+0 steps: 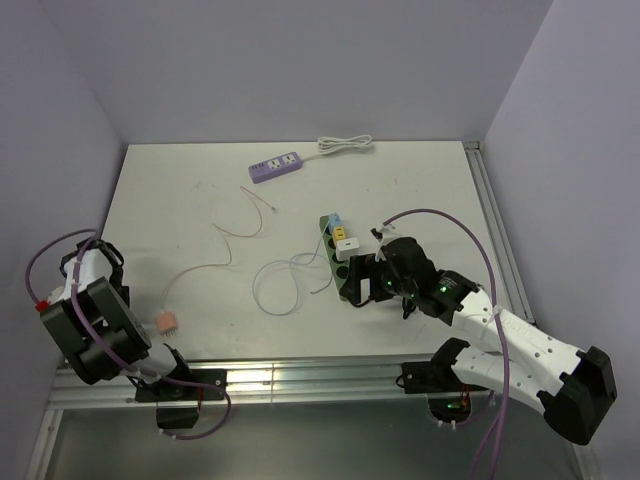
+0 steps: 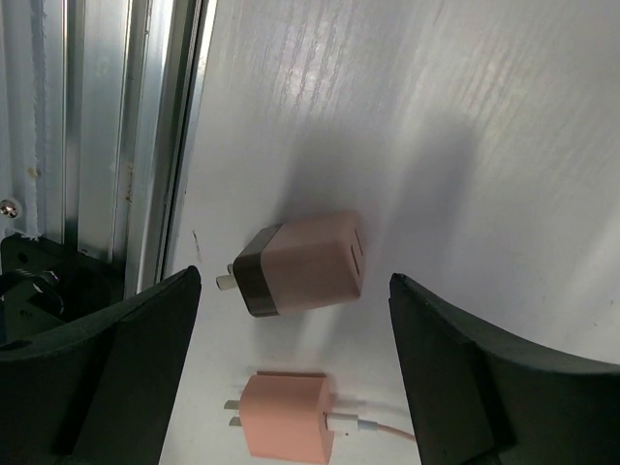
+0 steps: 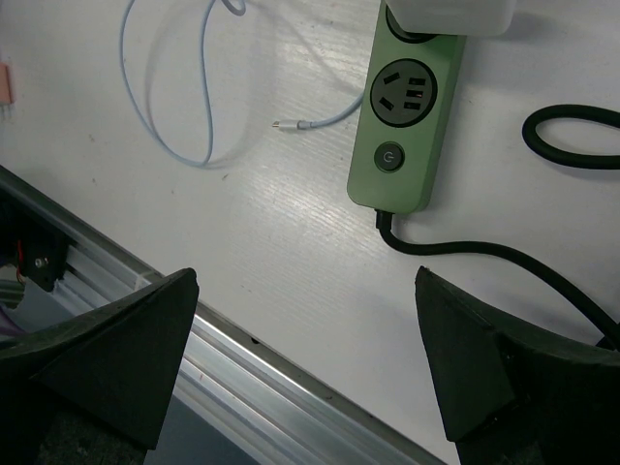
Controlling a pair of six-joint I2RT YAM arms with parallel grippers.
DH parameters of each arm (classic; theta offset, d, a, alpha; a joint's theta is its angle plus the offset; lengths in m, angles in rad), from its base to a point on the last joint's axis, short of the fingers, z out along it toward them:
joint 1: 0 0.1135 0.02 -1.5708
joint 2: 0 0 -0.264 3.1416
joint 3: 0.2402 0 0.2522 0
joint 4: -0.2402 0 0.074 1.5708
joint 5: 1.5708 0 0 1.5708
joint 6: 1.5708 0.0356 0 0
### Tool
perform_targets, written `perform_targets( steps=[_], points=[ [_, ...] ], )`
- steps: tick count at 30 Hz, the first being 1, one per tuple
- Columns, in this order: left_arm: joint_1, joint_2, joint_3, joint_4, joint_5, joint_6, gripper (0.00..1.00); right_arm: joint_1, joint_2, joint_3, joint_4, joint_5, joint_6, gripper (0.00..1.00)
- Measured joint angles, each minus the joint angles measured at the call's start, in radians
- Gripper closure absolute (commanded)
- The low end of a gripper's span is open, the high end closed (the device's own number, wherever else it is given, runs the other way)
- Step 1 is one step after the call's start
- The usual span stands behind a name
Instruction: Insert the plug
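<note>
Two pink plug adapters point(image 1: 165, 322) lie at the table's near left edge. In the left wrist view one has a dark prong face point(image 2: 305, 263); the other point(image 2: 286, 426) has a pink cable attached. My left gripper point(image 2: 291, 383) is open above them, with only the dark-faced plug between its fingers point(image 2: 97, 378), touching neither. A green power strip point(image 1: 340, 255) lies mid-table; its free socket point(image 3: 402, 94) and round switch show in the right wrist view. My right gripper point(image 3: 310, 368) is open and empty just past the strip's near end, and it also shows in the top view point(image 1: 360, 282).
A white plug point(image 3: 450, 15) and a yellow one point(image 1: 341, 236) sit in the green strip. Its black cord point(image 3: 484, 254) runs right. A pale blue cable point(image 3: 174, 97) loops left of it. A purple power strip point(image 1: 277, 166) lies at the back. An aluminium rail point(image 1: 300, 375) edges the table front.
</note>
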Motion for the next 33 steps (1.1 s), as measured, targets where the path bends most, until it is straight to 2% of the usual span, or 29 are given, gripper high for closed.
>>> perform_targets(
  steps=[7,10,11,14,15,16,17,24,27,31,32,33],
  points=[
    [0.003,0.042,-0.021,0.019,0.003,-0.039,0.35,0.0,0.0,-0.001,0.0,0.0,0.0,0.0],
    [0.003,0.043,-0.021,0.018,-0.002,-0.047,0.48,0.0,0.0,-0.001,0.0,0.002,0.0,0.0],
    [0.003,0.043,-0.021,0.017,-0.003,-0.048,0.58,0.0,0.0,-0.001,0.0,0.002,0.0,0.0],
    [0.003,0.037,-0.021,0.016,-0.001,-0.048,0.66,0.0,0.0,-0.001,-0.001,0.003,0.0,0.0],
    [0.003,0.031,-0.021,0.016,0.002,-0.046,0.76,0.0,0.0,-0.001,-0.002,0.005,0.001,0.0],
    [0.003,0.024,-0.021,0.017,0.007,-0.041,0.96,0.0,0.0,-0.001,-0.004,0.008,0.0,0.0],
    [0.003,0.008,-0.021,0.018,0.014,-0.035,1.0,0.0,0.0,-0.001,-0.006,0.01,0.0,0.0],
    [-0.004,-0.217,0.001,0.025,0.128,0.058,1.0,0.0,-0.001,0.002,-0.024,0.035,0.01,0.0],
    [-0.063,-0.326,0.038,0.065,0.223,0.142,1.0,0.0,-0.006,0.007,-0.024,0.034,0.024,0.0],
    [-0.22,-0.461,0.067,0.256,0.489,0.293,0.97,0.0,-0.01,0.049,-0.031,0.027,0.027,0.01],
    [-0.264,-0.492,0.063,0.321,0.572,0.32,0.9,0.0,-0.01,0.064,-0.032,0.027,0.027,0.0],
    [-0.315,-0.523,0.058,0.403,0.664,0.344,0.87,0.0,-0.008,0.081,-0.035,0.026,0.026,0.01]
  ],
)
